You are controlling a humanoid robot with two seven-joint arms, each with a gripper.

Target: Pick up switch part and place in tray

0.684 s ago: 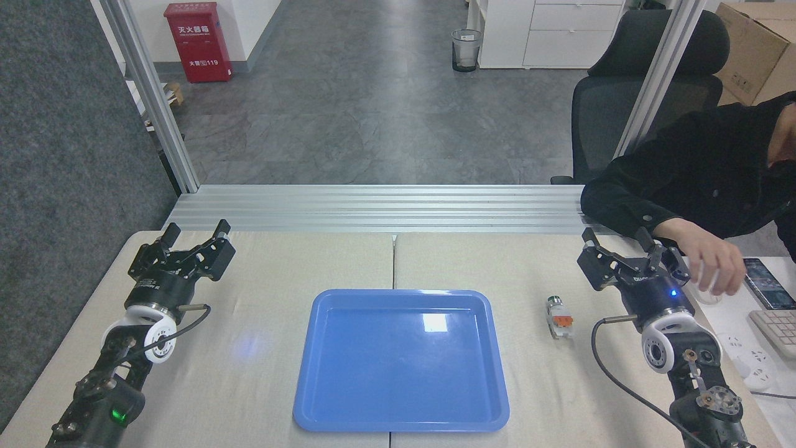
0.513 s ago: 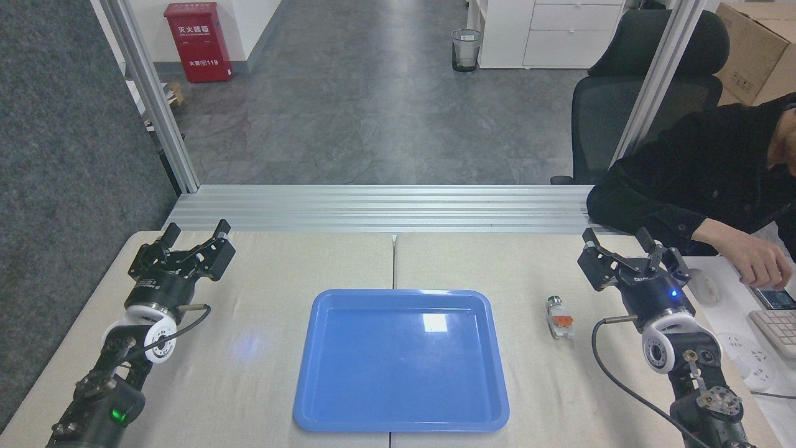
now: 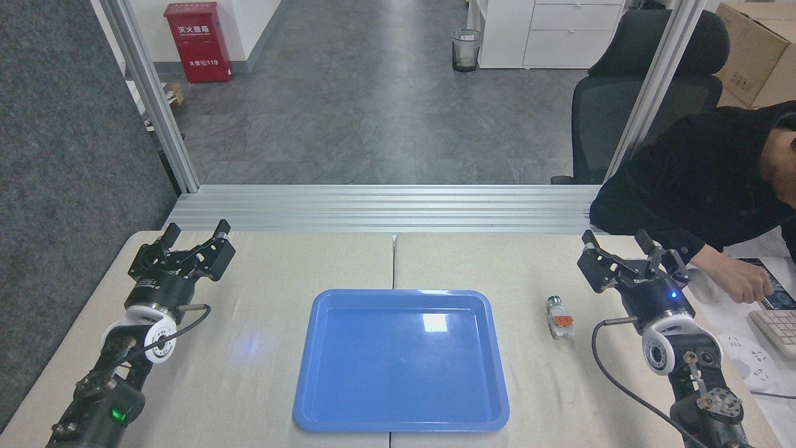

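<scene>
The switch part (image 3: 558,318), a small whitish block with an orange middle and a silver round end pointing away from me, lies on the table to the right of the tray. The glossy blue tray (image 3: 401,424) sits in the middle of the table with nothing in it. My right gripper (image 3: 616,239) stands open and empty, a little right of the switch part and farther back. My left gripper (image 3: 196,229) is open and empty at the table's far left, well away from both.
A person in a black sleeve (image 3: 684,186) leans in at the right, a hand (image 3: 740,280) to the right of my right gripper near a phone (image 3: 777,298) and keyboard (image 3: 777,326). A white power strip (image 3: 749,367) lies at the right edge. An aluminium rail (image 3: 385,208) bounds the table's back.
Only the person's hand has shifted, from near my right gripper out to the phone and partly back. Both arms, the switch part and the tray have stayed put.
</scene>
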